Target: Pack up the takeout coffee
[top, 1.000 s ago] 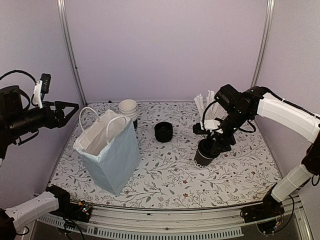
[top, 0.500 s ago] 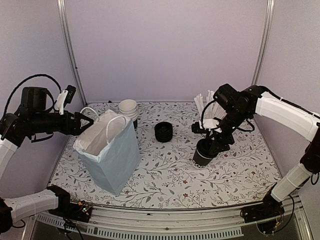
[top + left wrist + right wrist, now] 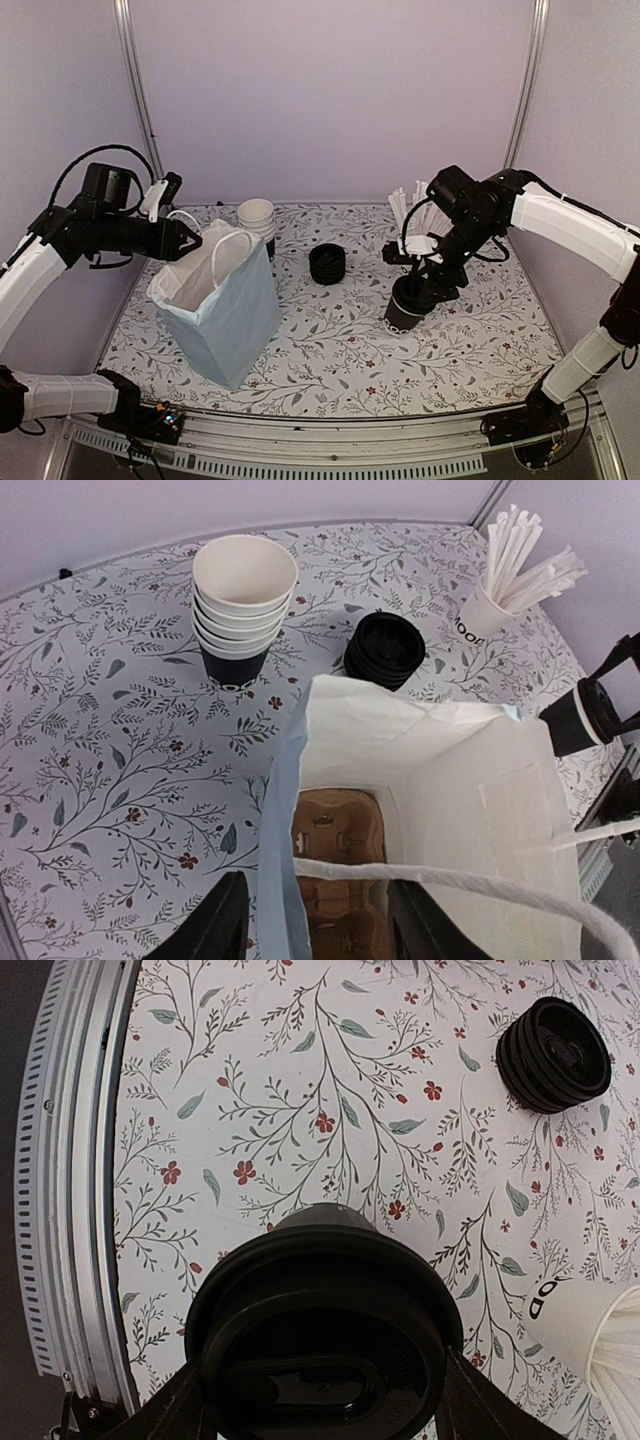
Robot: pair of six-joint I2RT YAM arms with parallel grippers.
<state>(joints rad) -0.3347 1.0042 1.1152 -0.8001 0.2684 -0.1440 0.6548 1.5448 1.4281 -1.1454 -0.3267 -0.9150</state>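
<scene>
The takeout coffee, a black cup with a black lid, is held tilted and low over the table right of centre, with my right gripper shut on it just below the lid. The left wrist view shows it at the far right. The light blue paper bag stands open at the left, a brown cup carrier on its floor. My left gripper is at the bag's far-left rim. Its jaws are apart, straddling the blue wall and the white rope handle without pressing them.
A nested stack of whitish-rimmed cups stands behind the bag. A pile of black lids sits mid-table. A white cup of wrapped straws stands just behind my right gripper. The metal front rail borders the table.
My left arm swung in from the far left to the bag's rim, and its jaws narrowed. My right gripper held the coffee nearly still.
</scene>
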